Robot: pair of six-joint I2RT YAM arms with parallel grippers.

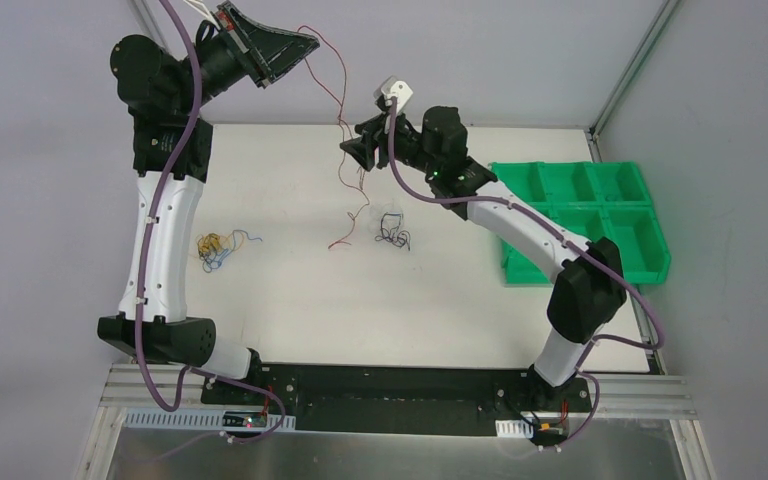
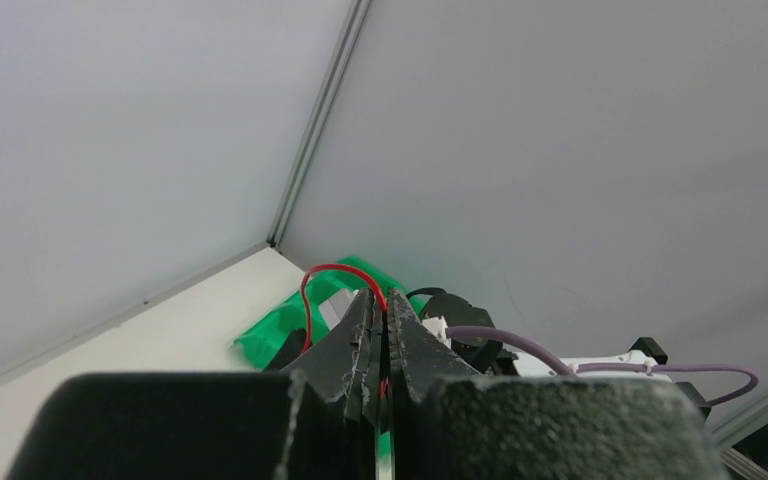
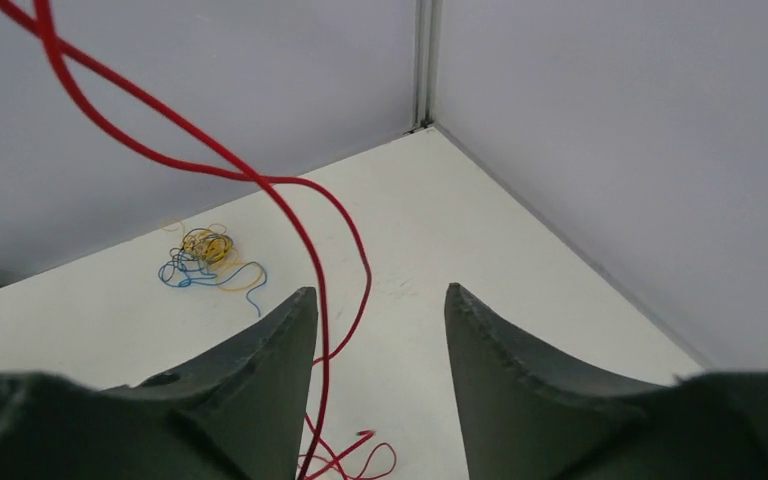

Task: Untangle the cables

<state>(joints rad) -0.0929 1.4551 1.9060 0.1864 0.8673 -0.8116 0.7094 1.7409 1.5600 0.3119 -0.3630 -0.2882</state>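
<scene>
The cables are thin wires. A red wire [image 1: 338,120] hangs from my left gripper [image 1: 305,40], which is raised high at the back left and shut on the wire's top end [image 2: 325,270]. The wire drops to the table and ends in loops [image 1: 340,240]. My right gripper [image 1: 352,152] is open beside the hanging stretch. In the right wrist view the red wire [image 3: 260,180] runs down between the fingers, close to the left finger [image 3: 270,350], with a wide gap to the other. A yellow and blue bundle [image 1: 218,248] [image 3: 205,255] lies at the left. A black and white bundle [image 1: 392,230] lies mid-table.
Green compartment bins [image 1: 580,215] stand at the table's right edge and show behind the left fingers as a green bin [image 2: 270,335]. Grey walls meet in a corner post [image 3: 425,60] behind the table. Thick purple cables run along both arms.
</scene>
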